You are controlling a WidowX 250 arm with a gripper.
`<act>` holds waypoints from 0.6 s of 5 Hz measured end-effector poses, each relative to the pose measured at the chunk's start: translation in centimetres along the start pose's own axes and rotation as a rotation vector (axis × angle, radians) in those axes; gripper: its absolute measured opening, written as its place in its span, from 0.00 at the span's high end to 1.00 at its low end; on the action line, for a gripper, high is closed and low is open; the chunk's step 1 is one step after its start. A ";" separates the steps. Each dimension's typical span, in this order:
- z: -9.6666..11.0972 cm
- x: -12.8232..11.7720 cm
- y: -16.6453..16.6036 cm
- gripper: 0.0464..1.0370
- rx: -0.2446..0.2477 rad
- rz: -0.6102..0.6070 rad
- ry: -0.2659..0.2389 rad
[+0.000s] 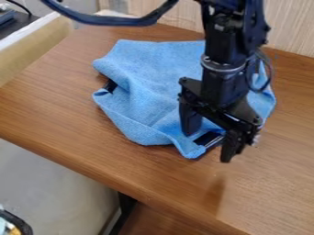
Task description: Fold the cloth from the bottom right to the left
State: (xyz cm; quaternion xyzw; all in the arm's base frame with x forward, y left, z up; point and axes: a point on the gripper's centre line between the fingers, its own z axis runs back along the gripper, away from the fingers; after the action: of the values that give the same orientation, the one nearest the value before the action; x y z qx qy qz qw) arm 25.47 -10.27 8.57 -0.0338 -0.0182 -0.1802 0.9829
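1. Black two-finger gripper (207, 147) hangs over the near right part of the cloth, its fingers spread apart, with nothing seen clamped between them.
2. Below it, the light blue cloth (156, 85) lies rumpled on the wooden table (67, 119), set in from the front edge and reaching toward the back.
3. Its surface has a fine, nubby texture; soft creases and shallow humps run across the left half, and the outline is uneven.
4. Along the near left side a band of fabric looks turned over, running down toward a blunt corner close to the fingers.
5. Two dark patches show: a small black one (110, 86) in a notch of the left edge, and a black strip with a pale border (208, 138) at the near corner.
6. The arm (224, 82) covers much of the cloth's right side, leaving a piece in sight beyond it; the layers there cannot be made out.
7. Whether either finger touches the fabric is unclear, and the arm's upper part is cut off by the top edge.
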 end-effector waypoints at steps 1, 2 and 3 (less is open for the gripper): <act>-1.9 -0.1 0.2 0.09 -0.009 -0.003 0.060; -2.4 0.6 0.4 0.37 -0.023 0.016 0.067; -2.5 0.8 0.1 0.66 -0.023 0.005 0.070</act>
State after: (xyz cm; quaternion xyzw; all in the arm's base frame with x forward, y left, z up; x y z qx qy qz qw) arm 26.29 -10.61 6.07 -0.0389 0.0183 -0.1788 0.9829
